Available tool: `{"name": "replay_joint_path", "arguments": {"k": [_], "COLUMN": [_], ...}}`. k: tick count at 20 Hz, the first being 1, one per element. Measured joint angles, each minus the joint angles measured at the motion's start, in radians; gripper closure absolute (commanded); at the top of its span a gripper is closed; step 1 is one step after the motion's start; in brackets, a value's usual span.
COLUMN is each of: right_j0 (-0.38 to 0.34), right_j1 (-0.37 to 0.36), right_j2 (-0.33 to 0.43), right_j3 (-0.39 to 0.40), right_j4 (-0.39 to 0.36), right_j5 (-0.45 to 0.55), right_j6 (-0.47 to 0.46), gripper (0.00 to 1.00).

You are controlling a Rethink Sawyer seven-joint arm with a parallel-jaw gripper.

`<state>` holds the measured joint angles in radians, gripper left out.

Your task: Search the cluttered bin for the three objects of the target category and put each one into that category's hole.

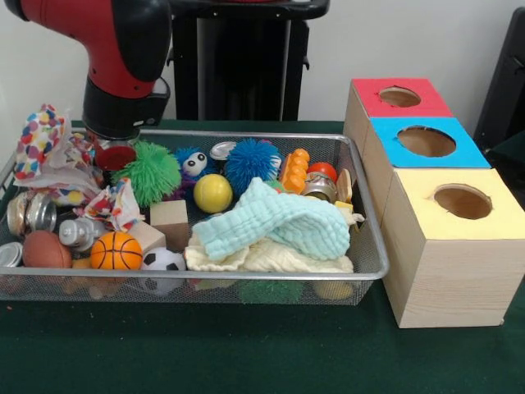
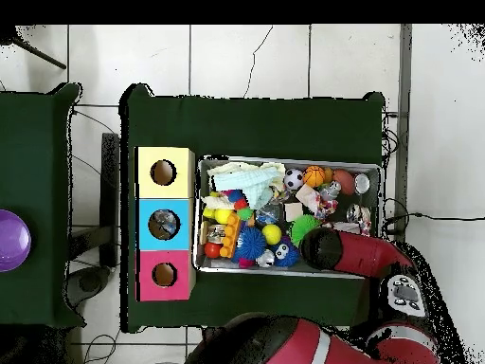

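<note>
We cannot tell whether the claw is open or closed: the arm's thick black wrist hides it as it reaches down into the far corner of the bin, and the overhead view shows only the red arm over that corner. It sits among crumpled, dotted wrappers, just beside a green spiky ball; whether it touches or holds anything we cannot see.

Near it lies crinkled, partly see-through plastic with coloured dots; we cannot count three separate clear items in the clutter. Farther out in the bin we count one blue spiky ball, one yellow ball, two wooden cubes, one small basketball, one soccer ball, one brown football, and a pale green cloth lying over a cream one. Shiny metal cans sit at the wrapper end.

Beside the bin on the green table stand three wooden boxes in a row, each with one round hole: red-topped, blue-topped and yellow-topped.
</note>
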<state>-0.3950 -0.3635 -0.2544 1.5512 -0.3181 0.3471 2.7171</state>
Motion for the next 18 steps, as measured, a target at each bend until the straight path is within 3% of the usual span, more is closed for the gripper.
{"name": "replay_joint_path", "arguments": {"k": [11, 18], "right_j0": [-0.015, -0.134], "right_j1": [-0.030, -0.109], "right_j2": [0.021, 0.163], "right_j3": [0.004, 0.043], "right_j4": [-0.008, -0.005], "right_j5": [0.001, 0.001], "right_j6": [0.000, 0.000], "gripper": [0.00, 0.00]}}
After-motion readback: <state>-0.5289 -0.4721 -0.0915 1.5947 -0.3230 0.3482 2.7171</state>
